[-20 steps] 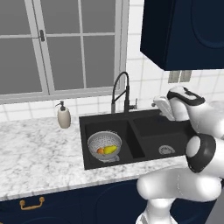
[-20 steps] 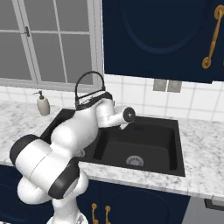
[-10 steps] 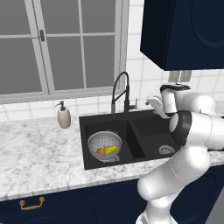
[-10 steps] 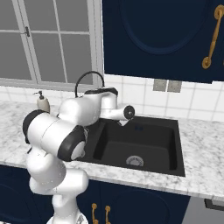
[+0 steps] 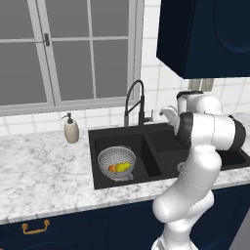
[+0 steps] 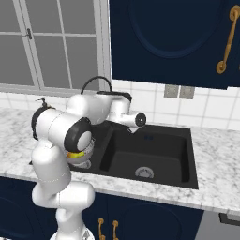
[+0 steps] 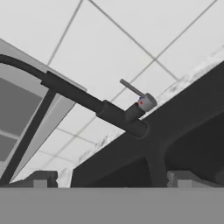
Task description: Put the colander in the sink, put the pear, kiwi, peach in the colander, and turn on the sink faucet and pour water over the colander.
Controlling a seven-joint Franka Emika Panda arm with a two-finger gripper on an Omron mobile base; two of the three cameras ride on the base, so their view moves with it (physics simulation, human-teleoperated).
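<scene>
Here the gripper [image 7: 112,179] points at the base of the sink faucet [image 5: 135,103]. In the hand view its two dark finger tips [image 7: 40,179] stand wide apart near the bottom corners, with nothing between them, and they touch nothing. In the left base view the hand is near the faucet's right side, over the back edge of the sink [image 5: 161,134].

The faucet is black, with a tall arched neck and a thin pull-down spray head. In the hand view its straight body crosses the picture on a slant, because the camera is rolled, and the side lever [image 7: 132,89] is a thin grey rod coming out of a small round silver knob. I see no stream under the spout.

The colander [image 5: 116,160] sits in the left basin of the sink. It is a round bowl of pale grey metal with many small holes. Inside it lie the yellow-green pear [image 5: 123,167] and, just beside it, the reddish-orange peach [image 5: 112,168]. The kiwi I cannot make out; it is too small or hidden.

The sink is black and matte, with a round silver drain [image 6: 144,173] in the right basin. The counter [image 5: 44,171] is white marble with grey veins. A white soap bottle [image 5: 71,129] stands left of the sink, below the window [image 5: 68,49]. The wall is of white tiles, the cabinets [image 6: 168,37] dark blue with brass handles.
</scene>
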